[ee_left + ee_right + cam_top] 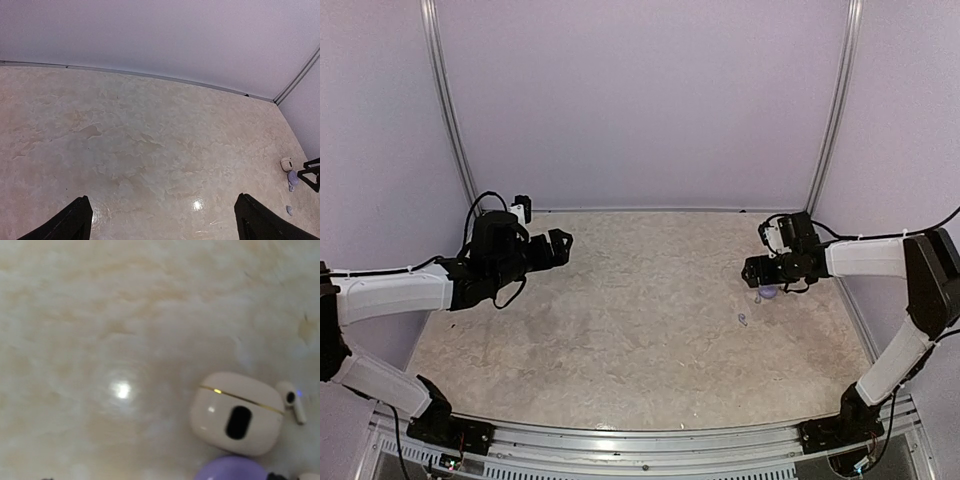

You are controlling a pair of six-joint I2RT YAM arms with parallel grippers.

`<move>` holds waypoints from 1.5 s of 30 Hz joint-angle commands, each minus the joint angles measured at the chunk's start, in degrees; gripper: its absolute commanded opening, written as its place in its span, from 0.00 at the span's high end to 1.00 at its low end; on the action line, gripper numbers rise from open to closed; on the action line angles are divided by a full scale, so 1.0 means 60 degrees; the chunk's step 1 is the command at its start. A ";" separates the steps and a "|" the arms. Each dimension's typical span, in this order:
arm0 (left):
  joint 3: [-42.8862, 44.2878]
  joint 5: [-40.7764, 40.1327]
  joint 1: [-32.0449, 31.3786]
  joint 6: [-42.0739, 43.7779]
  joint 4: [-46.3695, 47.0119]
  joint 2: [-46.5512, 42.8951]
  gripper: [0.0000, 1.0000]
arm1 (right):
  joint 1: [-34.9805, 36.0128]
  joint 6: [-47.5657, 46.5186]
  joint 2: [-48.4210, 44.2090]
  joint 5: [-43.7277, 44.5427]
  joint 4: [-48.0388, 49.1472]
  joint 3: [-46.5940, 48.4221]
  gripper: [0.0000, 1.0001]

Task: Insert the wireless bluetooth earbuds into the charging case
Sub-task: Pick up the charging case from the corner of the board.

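Note:
A shut white charging case (235, 412) with a gold seam lies on the table, and a white earbud (293, 403) lies just right of it. Only the top of a lilac case (231, 470) shows at the bottom edge of the right wrist view. My right gripper (753, 272) hovers low over this group with its fingers spread and nothing gripped; its tips barely show. A small lilac earbud (744, 319) lies alone nearer the front. Far off on the left, my left gripper (167, 222) hangs open and empty above bare table.
The marbled tabletop (640, 320) is closed in by pale walls at the back and sides. The right wall (880, 150) stands close behind the right arm. From the left wrist view the white case (286, 164) and the lilac earbud (289, 210) sit at the far right.

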 commanded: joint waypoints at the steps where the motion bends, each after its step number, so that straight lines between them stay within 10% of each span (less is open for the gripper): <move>1: 0.0069 0.0147 0.0082 0.0041 0.0170 -0.0005 0.01 | -0.0371 -0.0083 0.0358 -0.0080 0.0041 0.0217 0.09; 30: 0.0099 -0.0095 0.0261 -0.0047 -0.0094 -0.0191 0.01 | -0.0814 -0.0204 0.2319 0.0243 0.0539 0.1080 0.21; 45: -0.0029 -0.0017 0.0378 -0.0040 0.0049 -0.0152 0.01 | -0.0789 -0.0248 0.2471 -0.0504 0.0609 0.1206 0.46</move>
